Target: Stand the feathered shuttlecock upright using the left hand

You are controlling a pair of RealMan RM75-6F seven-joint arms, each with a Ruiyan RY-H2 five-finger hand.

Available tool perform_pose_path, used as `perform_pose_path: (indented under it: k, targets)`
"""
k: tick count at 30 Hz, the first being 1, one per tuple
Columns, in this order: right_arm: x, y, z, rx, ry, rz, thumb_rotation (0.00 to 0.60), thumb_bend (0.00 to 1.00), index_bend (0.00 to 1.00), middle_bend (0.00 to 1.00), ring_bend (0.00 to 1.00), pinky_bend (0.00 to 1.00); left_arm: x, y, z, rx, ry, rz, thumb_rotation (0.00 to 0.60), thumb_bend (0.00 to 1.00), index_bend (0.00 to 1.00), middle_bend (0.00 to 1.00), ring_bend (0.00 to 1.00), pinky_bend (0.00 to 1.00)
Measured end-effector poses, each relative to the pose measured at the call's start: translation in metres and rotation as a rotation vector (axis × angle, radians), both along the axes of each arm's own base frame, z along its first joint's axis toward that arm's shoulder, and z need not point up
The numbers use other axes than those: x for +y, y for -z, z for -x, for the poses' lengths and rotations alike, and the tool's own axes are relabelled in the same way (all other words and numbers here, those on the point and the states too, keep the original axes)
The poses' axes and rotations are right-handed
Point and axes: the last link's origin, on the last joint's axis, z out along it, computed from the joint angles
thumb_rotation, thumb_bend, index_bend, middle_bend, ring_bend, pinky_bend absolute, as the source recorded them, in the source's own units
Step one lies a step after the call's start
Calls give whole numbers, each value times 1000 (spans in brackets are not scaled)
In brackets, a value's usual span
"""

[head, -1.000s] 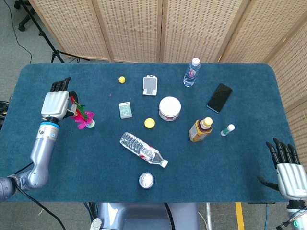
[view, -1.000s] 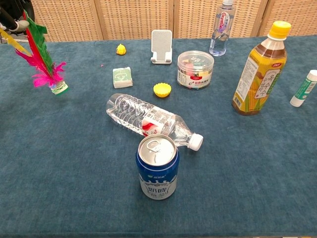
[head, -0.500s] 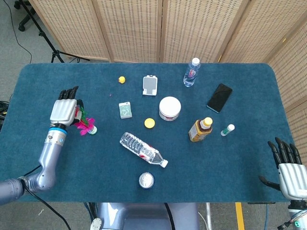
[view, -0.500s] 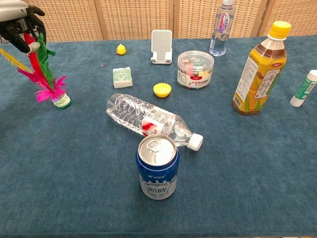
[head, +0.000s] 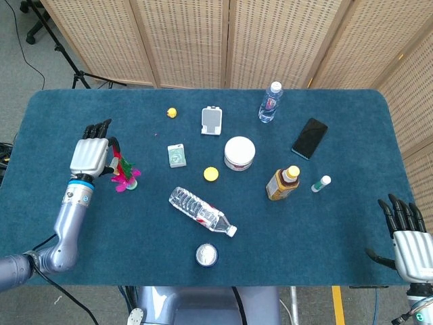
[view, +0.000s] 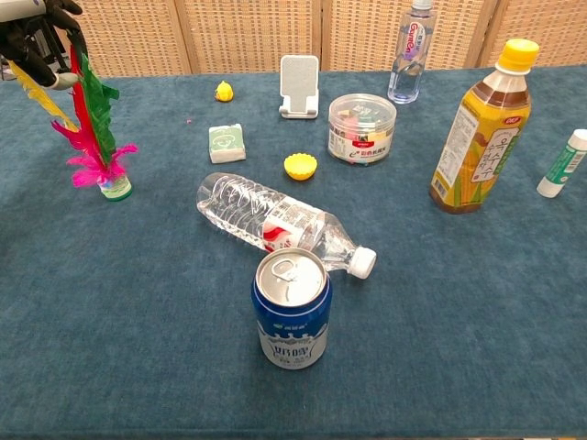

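The feathered shuttlecock (view: pixel 95 147) stands on its green base on the blue table, at the left side. Its pink, red, green and yellow feathers point up and lean slightly left. In the head view the shuttlecock (head: pixel 124 177) shows just right of my left hand (head: pixel 90 154). My left hand (view: pixel 35 38) is at the top left corner of the chest view, and its dark fingers (view: pixel 57 77) grip the feather tips. Off the table's front right corner, my right hand (head: pixel 408 242) hangs with fingers apart and holds nothing.
A clear water bottle (view: pixel 280 225) lies on its side mid-table, with a blue can (view: pixel 292 309) in front of it. Behind are a green box (view: pixel 226 143), yellow cap (view: pixel 299 166), round tub (view: pixel 361 127), phone stand (view: pixel 299 86), juice bottle (view: pixel 479 128) and upright water bottle (view: pixel 409 53).
My left hand moved right and down with the shuttlecock. Its base came down onto the table and the feathers swung from a strong left tilt to nearly upright. The right hand stayed still.
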Motion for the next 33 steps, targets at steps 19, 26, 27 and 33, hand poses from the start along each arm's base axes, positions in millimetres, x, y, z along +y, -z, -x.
perform_pose_path:
  k: [19, 26, 27, 33]
  targets:
    - [-1, -1, 1, 6, 5, 6, 600, 0, 0, 0, 0, 0, -25, -67, -10, -290, 150, -150, 600, 72, 120, 0, 0, 0]
    - [-2, 1, 0, 9, 9, 4, 600, 0, 0, 0, 0, 0, -88, -78, 42, -179, 163, -126, 600, 71, 120, 0, 0, 0]
    - [-2, 1, 0, 10, 10, 4, 600, 0, 0, 0, 0, 0, -102, -78, 52, -159, 155, -122, 600, 72, 120, 0, 0, 0]
    - [-2, 2, 0, 14, 10, 0, 600, 0, 0, 0, 0, 0, -156, -67, 91, -70, 138, -109, 600, 77, 120, 0, 0, 0]
